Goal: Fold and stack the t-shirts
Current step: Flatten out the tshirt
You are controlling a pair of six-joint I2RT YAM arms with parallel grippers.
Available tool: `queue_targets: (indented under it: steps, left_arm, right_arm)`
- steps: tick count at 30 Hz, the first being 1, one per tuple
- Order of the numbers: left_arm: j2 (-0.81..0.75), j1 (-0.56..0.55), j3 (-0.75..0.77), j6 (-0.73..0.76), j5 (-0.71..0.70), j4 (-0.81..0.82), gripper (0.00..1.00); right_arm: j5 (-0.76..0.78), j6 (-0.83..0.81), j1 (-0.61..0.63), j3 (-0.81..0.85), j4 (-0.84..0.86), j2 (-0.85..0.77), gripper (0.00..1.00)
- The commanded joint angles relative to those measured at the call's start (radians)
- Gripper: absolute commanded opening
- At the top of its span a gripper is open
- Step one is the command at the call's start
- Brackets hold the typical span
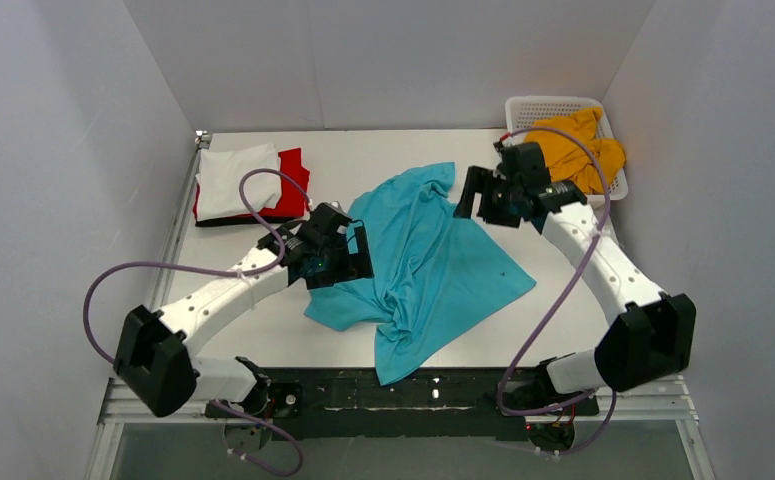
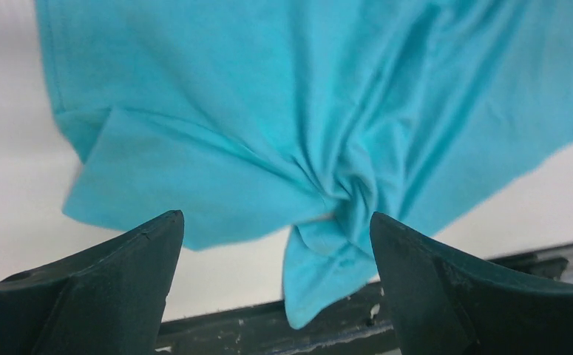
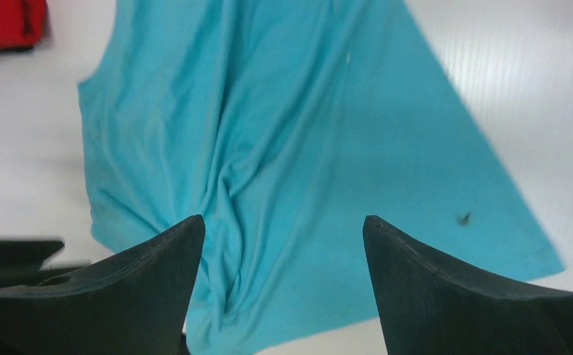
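The turquoise t-shirt (image 1: 433, 260) lies crumpled in the middle of the table, its lower end hanging over the front edge. It fills the left wrist view (image 2: 305, 111) and the right wrist view (image 3: 298, 148). My left gripper (image 1: 355, 257) is open and empty above the shirt's left edge. My right gripper (image 1: 475, 195) is open and empty above the shirt's top right corner. A folded stack with the white t-shirt (image 1: 235, 178) on the red one (image 1: 293, 182) and a black one beneath sits at the back left. The mustard-yellow t-shirt (image 1: 573, 150) lies in the basket.
The white lattice basket (image 1: 553, 108) stands at the back right corner. White walls close in the table on three sides. A black rail (image 1: 403, 390) runs along the front edge between the arm bases.
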Motion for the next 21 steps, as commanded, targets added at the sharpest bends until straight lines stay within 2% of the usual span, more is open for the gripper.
queue_targets:
  steps: [1,5,10,16,21]
  left_arm:
    - [0.189,0.122,0.023,0.051,0.137,-0.028,0.98]
    - [0.353,0.169,0.102,0.108,0.158,0.018,0.98]
    - [0.536,0.253,0.194,0.134,0.174,0.001,0.98]
    - [0.653,0.359,0.219,0.142,0.145,-0.071,0.98]
    - [0.578,0.453,0.108,0.11,0.143,-0.045,0.98]
  right_arm:
    - [-0.091,0.153,0.031,-0.289,0.091,-0.128,0.86]
    - [-0.143,0.193,0.043,-0.485,0.142,-0.204,0.86]
    - [-0.158,0.21,0.042,-0.579,0.204,-0.164,0.86]
    - [-0.042,0.173,0.024,-0.477,0.175,0.042,0.86]
    - [0.024,0.123,-0.026,-0.291,0.089,0.237,0.86]
